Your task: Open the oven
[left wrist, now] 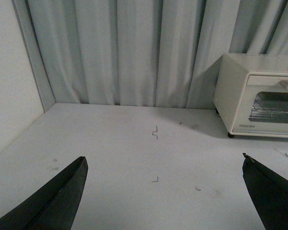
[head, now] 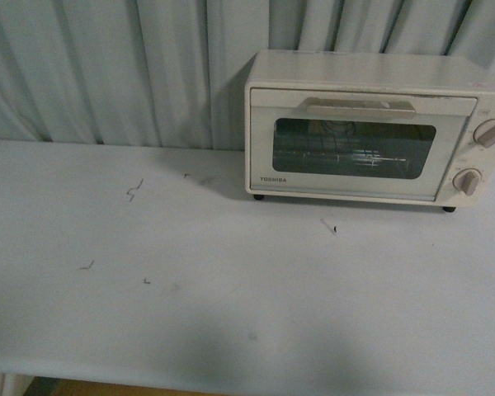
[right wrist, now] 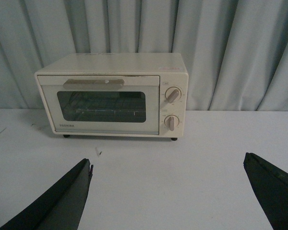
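Because closed flush, calls for a pull at the oven (head: 355, 70) door (head: 355, 148) by the beige bar handle (head: 360, 107) along its top edge, above the glass. Stands at the back right of the worktop (head: 190, 313), close against the curtain (head: 107, 74), with two knobs (head: 490, 133) on its right side. Probably light and on small feet, so liable to slide or tip forward under a hard tug. Best to hook the stiff handle at mid-length and draw out and down gently, sparing the glass. Shows the left hand (left wrist: 163, 157) spread wide, empty, well apart from the oven. Likewise the right hand (right wrist: 168, 158): spread wide, empty, facing the door without touching.
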